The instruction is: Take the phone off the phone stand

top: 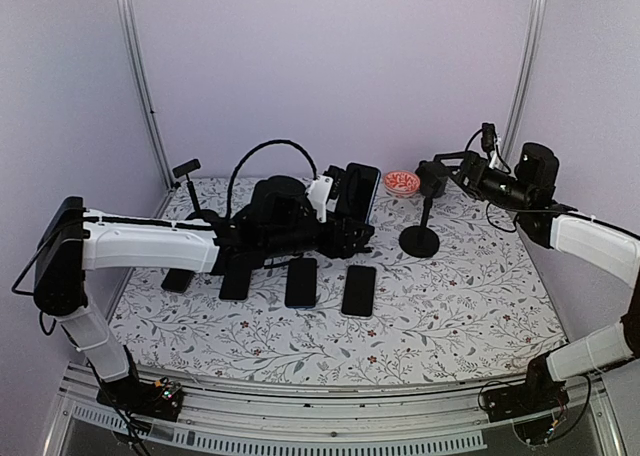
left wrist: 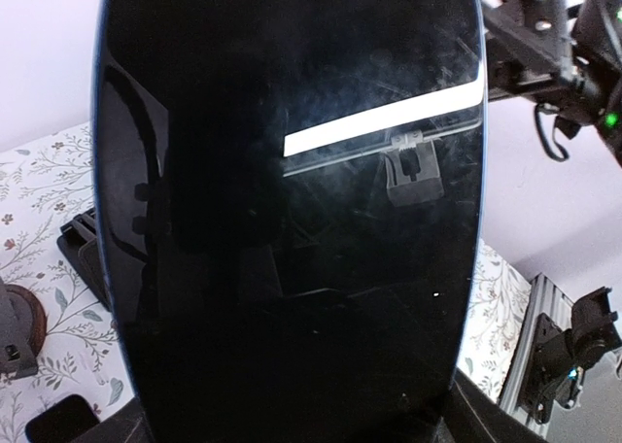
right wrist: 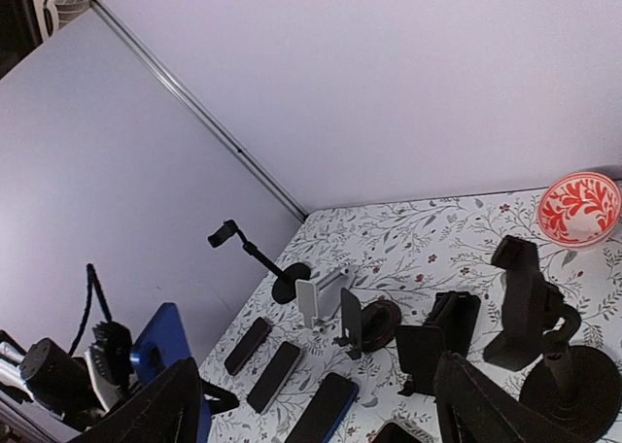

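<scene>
- A floral-print surface point(top: 450, 306) (pale, with small sprigs) is seen carrying everything.
- Four dark phones are laid flat in a row near its middle: the leftmost phone point(top: 178, 279), the second phone point(top: 237, 274), the third phone point(top: 301, 282) and the rightmost phone point(top: 359, 291).
- A black round-based stand point(top: 419, 240) is stood upright beyond the row's right end.
- A red-and-white bowl point(top: 401, 183) is set behind that stand, near the back wall.
- A clamp-topped stand point(top: 186, 168) is placed at the far left corner.

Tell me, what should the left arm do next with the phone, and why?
Probably hold the phone up for the right gripper to take, then let go: the left gripper seems to hold it upright, clear of the phone stand.
</scene>
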`<move>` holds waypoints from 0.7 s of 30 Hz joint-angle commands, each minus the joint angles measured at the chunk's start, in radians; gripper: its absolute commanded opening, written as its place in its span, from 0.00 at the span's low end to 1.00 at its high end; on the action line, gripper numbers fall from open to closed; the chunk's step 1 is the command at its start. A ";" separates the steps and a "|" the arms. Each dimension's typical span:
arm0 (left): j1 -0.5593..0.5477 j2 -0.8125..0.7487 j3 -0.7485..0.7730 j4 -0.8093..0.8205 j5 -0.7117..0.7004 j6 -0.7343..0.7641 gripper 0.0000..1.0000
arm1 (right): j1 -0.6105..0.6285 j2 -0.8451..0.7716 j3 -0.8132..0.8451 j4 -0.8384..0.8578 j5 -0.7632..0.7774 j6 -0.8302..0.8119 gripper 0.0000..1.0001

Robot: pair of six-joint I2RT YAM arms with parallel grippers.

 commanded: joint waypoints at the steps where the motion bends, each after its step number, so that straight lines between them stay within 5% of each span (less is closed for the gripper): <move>1: 0.009 0.028 0.013 0.088 -0.034 -0.010 0.00 | 0.072 -0.097 -0.023 -0.101 -0.033 -0.050 0.85; 21: -0.056 0.087 0.066 0.089 -0.118 -0.008 0.00 | 0.389 -0.057 -0.081 -0.074 0.085 0.036 0.63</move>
